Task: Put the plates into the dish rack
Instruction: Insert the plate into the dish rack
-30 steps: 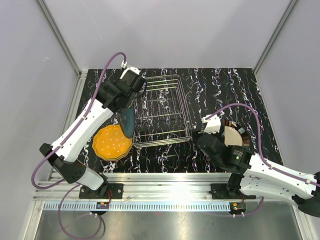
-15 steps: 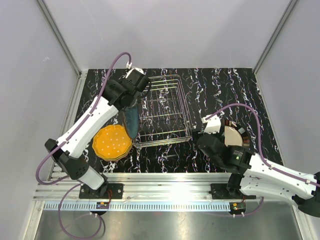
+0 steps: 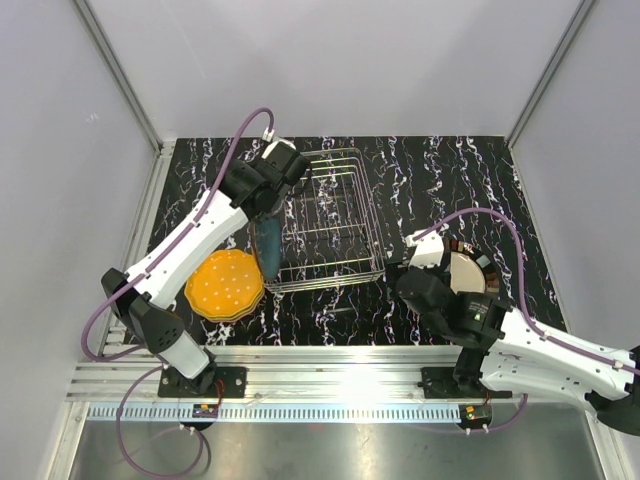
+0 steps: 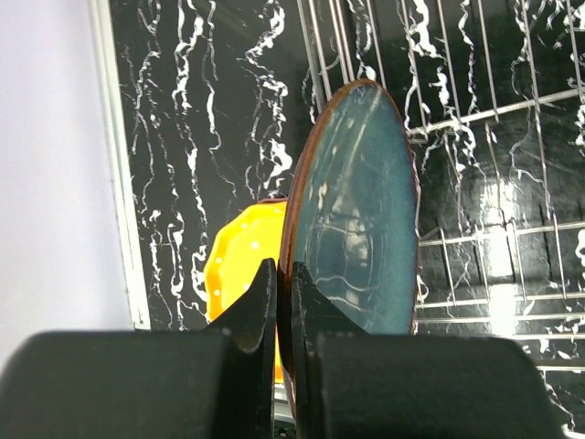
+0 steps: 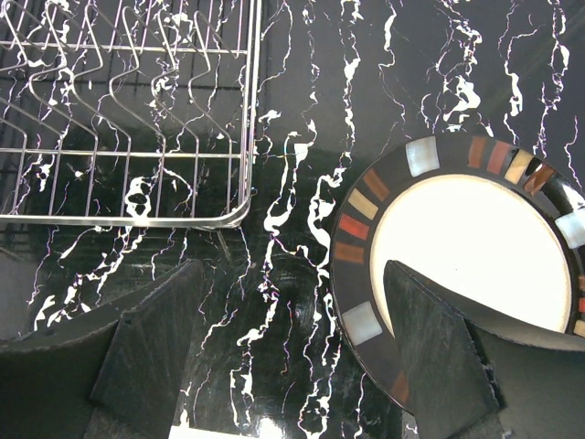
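My left gripper (image 3: 265,220) (image 4: 283,279) is shut on the rim of a dark teal plate (image 3: 268,248) (image 4: 361,210) with a brown edge. The plate hangs on edge over the left rail of the silver wire dish rack (image 3: 328,215) (image 4: 494,119). An orange plate with white dots (image 3: 224,284) (image 4: 239,265) lies flat on the table left of the rack. My right gripper (image 3: 430,262) (image 5: 294,270) is open well above the table, between the rack's near right corner (image 5: 228,215) and a black-rimmed plate with a cream centre (image 3: 468,272) (image 5: 466,238). Its right finger overlaps that plate's rim.
The rack's slots hold no plates in these views. A black marbled tabletop (image 3: 440,180) is bounded by a metal frame rail (image 3: 160,190) on the left and grey walls behind. The left arm's purple cable (image 3: 240,140) arcs above the rack's far left corner.
The left arm has carried the teal plate rightward and down, from beside the rack to over its left rail. The right arm has stayed put.
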Robot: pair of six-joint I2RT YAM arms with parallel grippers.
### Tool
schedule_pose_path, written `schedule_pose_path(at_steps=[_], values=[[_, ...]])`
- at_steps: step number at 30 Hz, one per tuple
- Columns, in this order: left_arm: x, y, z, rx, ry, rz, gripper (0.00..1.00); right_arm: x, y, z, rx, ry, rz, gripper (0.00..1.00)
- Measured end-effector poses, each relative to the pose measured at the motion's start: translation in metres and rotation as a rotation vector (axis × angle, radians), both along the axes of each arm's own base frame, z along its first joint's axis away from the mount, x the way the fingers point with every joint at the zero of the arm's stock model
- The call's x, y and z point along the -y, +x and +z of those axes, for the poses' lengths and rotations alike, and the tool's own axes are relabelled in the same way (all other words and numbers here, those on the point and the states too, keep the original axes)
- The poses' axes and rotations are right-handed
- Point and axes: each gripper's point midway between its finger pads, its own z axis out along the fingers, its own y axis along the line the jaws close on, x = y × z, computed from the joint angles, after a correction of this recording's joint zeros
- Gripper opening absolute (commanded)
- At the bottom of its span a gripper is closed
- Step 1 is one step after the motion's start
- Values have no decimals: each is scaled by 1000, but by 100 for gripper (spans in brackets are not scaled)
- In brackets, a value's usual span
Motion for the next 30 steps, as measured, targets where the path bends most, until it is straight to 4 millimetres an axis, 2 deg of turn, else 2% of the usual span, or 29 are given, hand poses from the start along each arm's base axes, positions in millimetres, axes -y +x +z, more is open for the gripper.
schedule_pose_path(at_steps=[11, 22, 30], values=[[2, -1, -3, 0, -10, 13, 0, 0, 0, -2, 0, -9, 3, 88], [-6, -12, 3, 20, -55, 44, 0, -1, 1, -2, 0, -11, 4, 88], [-8, -14, 0, 10, -51, 60, 0, -1, 1, -2, -1, -18, 7, 88]])
